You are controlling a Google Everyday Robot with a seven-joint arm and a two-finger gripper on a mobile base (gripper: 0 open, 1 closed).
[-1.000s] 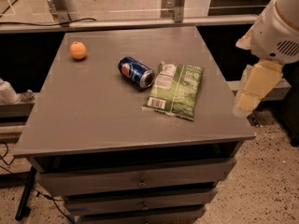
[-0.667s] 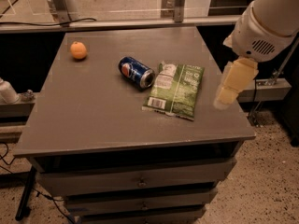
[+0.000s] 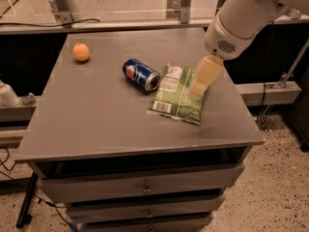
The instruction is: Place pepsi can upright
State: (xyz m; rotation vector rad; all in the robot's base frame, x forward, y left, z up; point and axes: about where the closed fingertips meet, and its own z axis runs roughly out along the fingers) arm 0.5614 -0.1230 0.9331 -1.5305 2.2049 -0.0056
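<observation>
The pepsi can (image 3: pixel 140 74) lies on its side near the middle of the grey table (image 3: pixel 96 124), its silver top turned toward the right front. My gripper (image 3: pixel 204 76) hangs from the white arm at the upper right. It is above the right part of the green snack bag (image 3: pixel 177 94), to the right of the can and apart from it. It holds nothing that I can see.
An orange fruit (image 3: pixel 81 52) sits at the table's far left. The green snack bag lies flat just right of the can, almost touching it. Drawers are below the table top. A rail with metal posts (image 3: pixel 62 4) runs behind the table.
The arm has swung left from beyond the table's right edge, so the gripper now hangs over the snack bag. The can, bag and orange have not moved.
</observation>
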